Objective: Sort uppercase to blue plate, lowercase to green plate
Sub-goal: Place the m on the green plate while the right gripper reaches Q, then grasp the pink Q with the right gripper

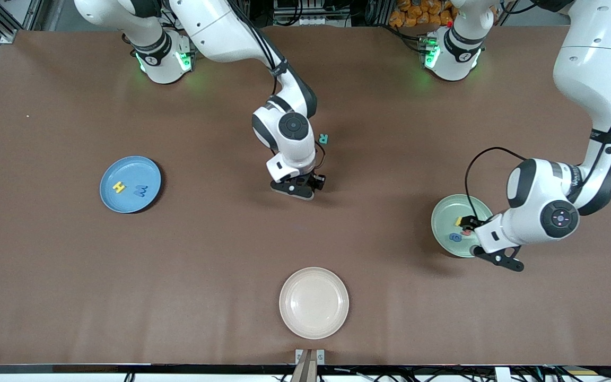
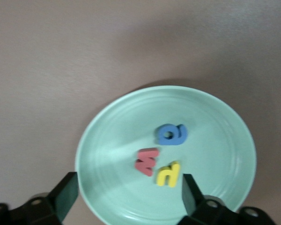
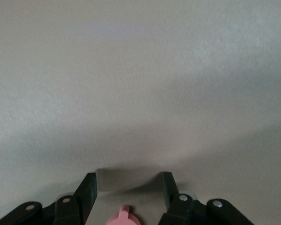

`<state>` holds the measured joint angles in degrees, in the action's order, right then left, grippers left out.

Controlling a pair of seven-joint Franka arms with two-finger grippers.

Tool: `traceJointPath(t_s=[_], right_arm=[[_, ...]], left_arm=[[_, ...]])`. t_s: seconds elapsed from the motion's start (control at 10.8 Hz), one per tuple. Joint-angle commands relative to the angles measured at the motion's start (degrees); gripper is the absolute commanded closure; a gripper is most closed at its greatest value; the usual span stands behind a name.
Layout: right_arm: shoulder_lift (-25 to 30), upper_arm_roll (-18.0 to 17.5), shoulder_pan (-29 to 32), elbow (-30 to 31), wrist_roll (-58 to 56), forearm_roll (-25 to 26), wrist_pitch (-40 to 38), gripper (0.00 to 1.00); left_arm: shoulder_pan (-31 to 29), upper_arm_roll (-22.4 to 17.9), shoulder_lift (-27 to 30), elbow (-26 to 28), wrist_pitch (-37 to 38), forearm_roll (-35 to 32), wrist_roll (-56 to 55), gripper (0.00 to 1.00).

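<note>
The green plate (image 1: 443, 212) (image 2: 107, 140) at the left arm's end holds lowercase letters: a blue one (image 2: 171, 134), a red w (image 2: 146, 161) and a yellow one (image 2: 168, 174). My left gripper (image 1: 498, 258) (image 2: 129, 197) hangs open over that plate's rim, holding nothing. The blue plate (image 1: 128, 167) at the right arm's end carries a yellow H (image 1: 119, 187) and a blue W (image 1: 140, 190). A teal R (image 1: 324, 139) lies on the bare table. My right gripper (image 1: 297, 189) (image 3: 129, 191) is low over mid-table and open. A pinkish-red piece (image 3: 123, 216) shows between its jaws, touching neither finger.
A cream plate (image 1: 313, 302) with nothing on it sits near the table's front edge, nearer the camera than my right gripper. The brown tabletop (image 1: 204, 249) stretches bare between the plates.
</note>
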<state>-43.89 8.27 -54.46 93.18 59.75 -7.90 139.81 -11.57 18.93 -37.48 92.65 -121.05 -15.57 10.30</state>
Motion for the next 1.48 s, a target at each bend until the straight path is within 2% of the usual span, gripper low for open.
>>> traceJointPath(t_s=[0.0,0.19,0.56,0.93,1.11,1.3,1.39], right_arm=[[-0.67,-1.58,0.23,-1.25,-0.86,0.61,-3.55,0.37],[0.38,-2.99,0.23,-1.6,-0.87,0.43,-7.95,0.38],[0.04,-3.96,0.23,-1.69,-0.69,0.16,-7.62,0.39],[0.04,-3.96,0.15,-1.69,-1.13,0.34,-7.53,0.69],[0.12,-3.88,0.15,-1.78,-1.48,0.43,-7.53,0.84],[0.47,-3.79,0.32,-2.13,-3.14,0.52,-7.88,0.91],[1.17,-3.44,0.93,-2.3,-5.33,0.43,-8.41,0.91]], left_arm=[[0.76,-0.39,3.36,-0.19,0.28,-0.25,1.39,0.0],[1.64,0.4,7.14,0.95,1.25,-0.26,2.87,0.0],[3.66,2.25,12.24,1.3,5.99,-0.08,2.53,0.0],[3.66,2.43,13.48,0.87,6.79,0.01,3.24,0.0],[3.75,2.43,14.09,0.78,6.79,2.8,3.24,0.0],[3.84,2.43,14.89,0.86,7.22,3.09,3.32,0.0],[3.84,2.43,14.89,0.86,7.49,3.17,3.24,0.0]])
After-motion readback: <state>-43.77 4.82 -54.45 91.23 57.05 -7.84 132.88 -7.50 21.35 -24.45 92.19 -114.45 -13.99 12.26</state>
